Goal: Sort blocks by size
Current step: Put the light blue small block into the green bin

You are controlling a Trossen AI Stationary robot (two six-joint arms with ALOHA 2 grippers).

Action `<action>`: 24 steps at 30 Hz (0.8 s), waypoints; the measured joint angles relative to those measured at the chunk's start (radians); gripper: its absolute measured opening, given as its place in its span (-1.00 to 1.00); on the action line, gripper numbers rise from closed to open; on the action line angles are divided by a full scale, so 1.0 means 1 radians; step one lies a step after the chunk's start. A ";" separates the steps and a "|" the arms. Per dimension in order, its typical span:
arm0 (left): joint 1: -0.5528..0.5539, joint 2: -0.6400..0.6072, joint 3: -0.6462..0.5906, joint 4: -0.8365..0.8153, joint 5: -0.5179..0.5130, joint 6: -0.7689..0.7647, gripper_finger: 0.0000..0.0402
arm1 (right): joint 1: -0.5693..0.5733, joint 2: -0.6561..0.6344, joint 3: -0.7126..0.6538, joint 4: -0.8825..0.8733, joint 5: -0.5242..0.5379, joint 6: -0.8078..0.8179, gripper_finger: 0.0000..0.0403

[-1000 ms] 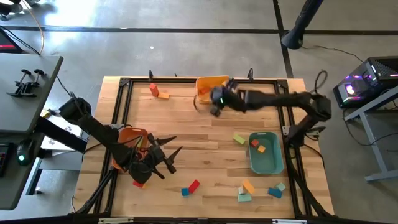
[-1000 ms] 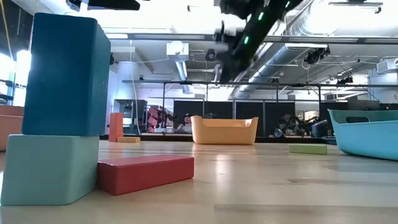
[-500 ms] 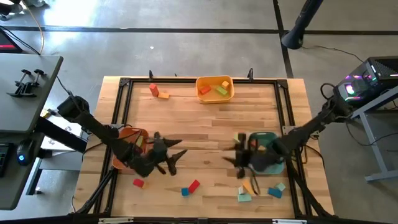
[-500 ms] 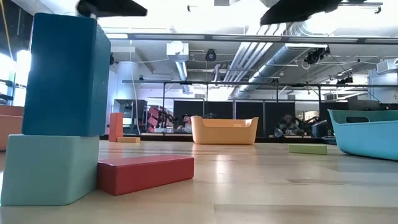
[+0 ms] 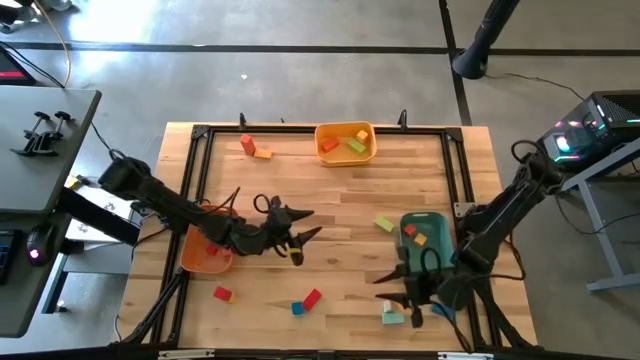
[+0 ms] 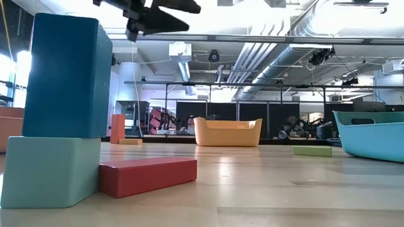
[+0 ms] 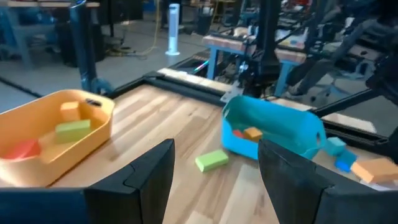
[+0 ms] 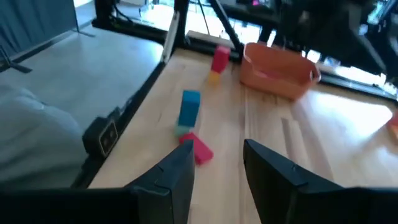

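Left gripper (image 5: 300,243) hung over the middle of the table in the high view, just right of the orange tray (image 5: 203,252) at centre left; its fingers (image 7: 146,177) stood apart with nothing between them. Right gripper (image 5: 404,289) hung well above the table at lower right, just below the teal tray (image 5: 427,245), fingers (image 8: 174,171) parted and empty, tips over bare wood near the block cluster there.

Blocks, high view:
- Yellow tray (image 5: 345,142) at top centre held a red, a green and an orange piece.
- Red block (image 5: 246,144) with an orange block (image 5: 263,153) just beside it, upper left of the table.
- Green block (image 5: 384,224) lay flat just left of the teal tray; that tray held an orange piece and a red one.
- Small red block (image 5: 223,294) below the orange tray, lower left.
- Red bar (image 5: 312,299) touching a blue cube (image 5: 297,308), bottom centre.
- Teal block (image 5: 393,317) and blue block (image 5: 441,310) at lower right, partly hidden by the right arm.

Low view: blue block (image 6: 66,75) stacked on a teal block (image 6: 47,170) close at far left, red bar (image 6: 147,174) against them. Yellow tray centre background, teal tray at right edge. One gripper's dark fingers showed at upper left of that frame, well clear of the table.
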 joint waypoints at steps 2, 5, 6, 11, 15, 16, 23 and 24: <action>-0.002 0.010 0.000 0.021 0.022 0.020 0.07 | -0.003 0.000 0.035 -0.019 -0.004 -0.025 -0.34; -0.014 0.024 0.000 0.017 0.050 0.023 0.07 | -0.001 0.000 0.133 -0.155 -0.017 0.002 -0.34; -0.018 0.030 0.000 0.015 0.054 0.023 0.07 | 0.003 0.000 0.174 -0.228 -0.017 0.046 -0.34; -0.039 0.047 0.000 -0.001 0.057 0.041 0.07 | 0.036 0.005 0.396 -0.745 -0.069 0.464 -0.25; -0.053 0.055 0.000 -0.010 0.046 0.043 0.07 | 0.093 0.005 0.462 -1.065 -0.190 0.882 -0.11; -0.059 0.058 0.000 -0.012 0.042 0.044 0.07 | 0.112 0.006 0.462 -1.117 -0.219 0.986 -0.08; -0.077 0.068 0.000 -0.014 0.033 0.065 0.07 | 0.235 0.007 0.292 -1.032 -0.393 1.514 0.16; -0.077 0.068 0.000 -0.013 0.033 0.069 0.07 | 0.246 0.007 0.261 -0.990 -0.421 1.565 0.17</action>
